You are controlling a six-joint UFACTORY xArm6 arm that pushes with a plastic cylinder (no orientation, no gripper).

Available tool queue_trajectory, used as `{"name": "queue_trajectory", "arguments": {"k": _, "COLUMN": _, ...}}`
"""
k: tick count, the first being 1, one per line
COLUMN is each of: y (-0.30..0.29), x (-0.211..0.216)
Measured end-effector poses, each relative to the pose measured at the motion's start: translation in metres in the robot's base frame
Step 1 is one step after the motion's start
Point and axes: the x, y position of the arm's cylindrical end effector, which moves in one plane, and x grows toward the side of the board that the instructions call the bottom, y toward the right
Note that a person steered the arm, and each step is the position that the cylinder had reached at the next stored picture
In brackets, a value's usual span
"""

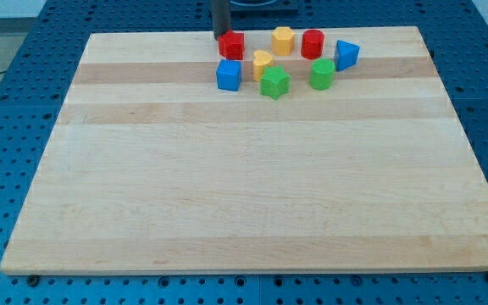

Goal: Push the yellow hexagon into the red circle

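The yellow hexagon (283,40) stands near the board's top edge, just left of the red circle (313,43), with a small gap between them. My tip (219,36) is at the view's top, touching the upper left of a red block (232,46), well left of the yellow hexagon.
A second yellow block (262,63), a blue cube (228,74), a green star-like block (274,82), a green block (322,74) and a blue triangle (346,54) cluster below and beside them. The wooden board (244,186) lies on a blue perforated table.
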Motion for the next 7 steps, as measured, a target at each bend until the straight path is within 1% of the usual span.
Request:
{"name": "queue_trajectory", "arguments": {"k": 2, "y": 0.002, "x": -0.005}}
{"name": "queue_trajectory", "arguments": {"k": 3, "y": 0.013, "x": -0.009}}
{"name": "queue_trajectory", "arguments": {"k": 5, "y": 0.033, "x": 0.010}}
{"name": "queue_trajectory", "arguments": {"k": 6, "y": 0.047, "x": 0.010}}
{"name": "queue_trajectory", "arguments": {"k": 7, "y": 0.047, "x": 0.010}}
